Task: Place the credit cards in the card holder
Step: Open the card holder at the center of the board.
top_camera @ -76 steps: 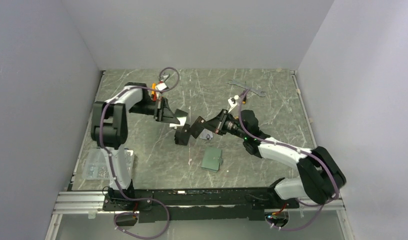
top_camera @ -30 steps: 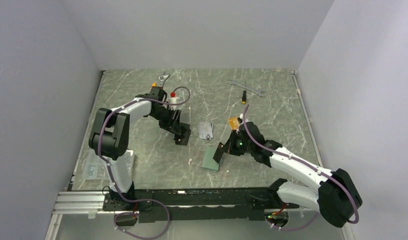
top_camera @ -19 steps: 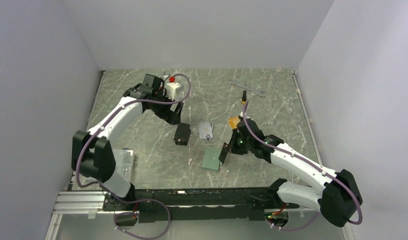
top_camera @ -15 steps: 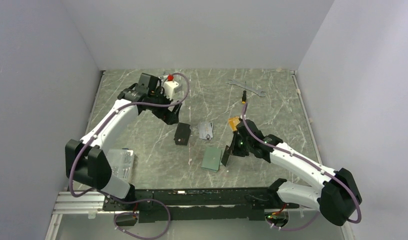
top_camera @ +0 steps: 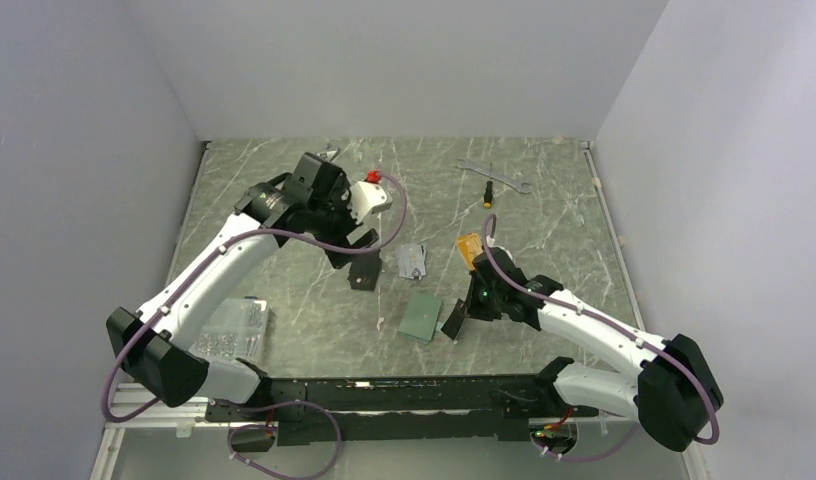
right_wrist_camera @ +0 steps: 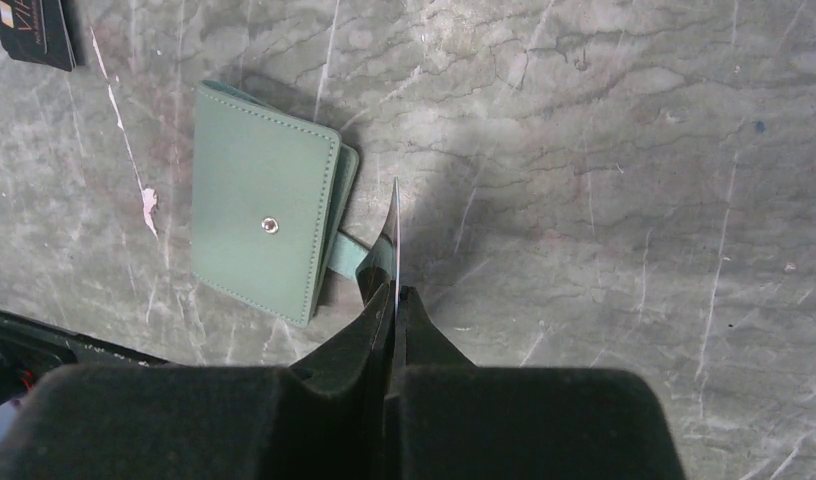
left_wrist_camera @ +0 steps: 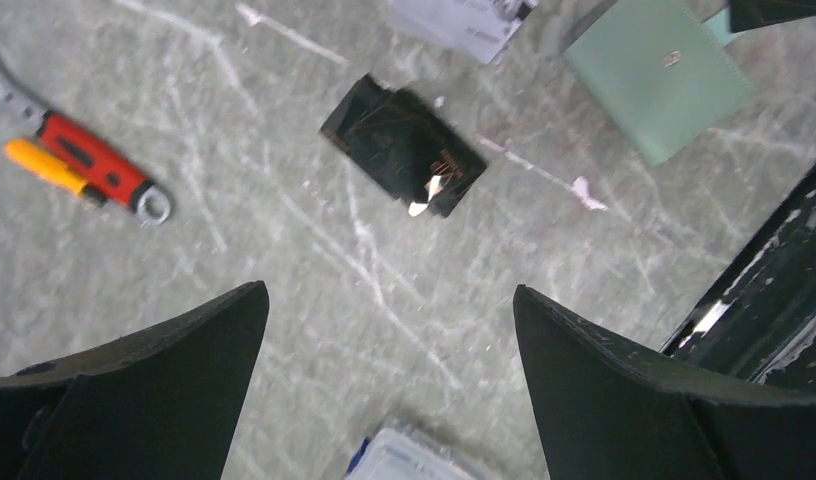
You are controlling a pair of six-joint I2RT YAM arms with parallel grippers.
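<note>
Top external: left gripper (left_wrist_camera: 388, 300), wide and empty, has risen; right gripper (right_wrist_camera: 394, 296) still pinches a card (top_camera: 451, 322).

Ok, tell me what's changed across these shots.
The right gripper, shut on a card, carried it from the middle toward the near edge and now holds it on edge beside the card holder. The left gripper left the black card lying flat and rose, open. The card holder and the silver card stayed put.
</note>
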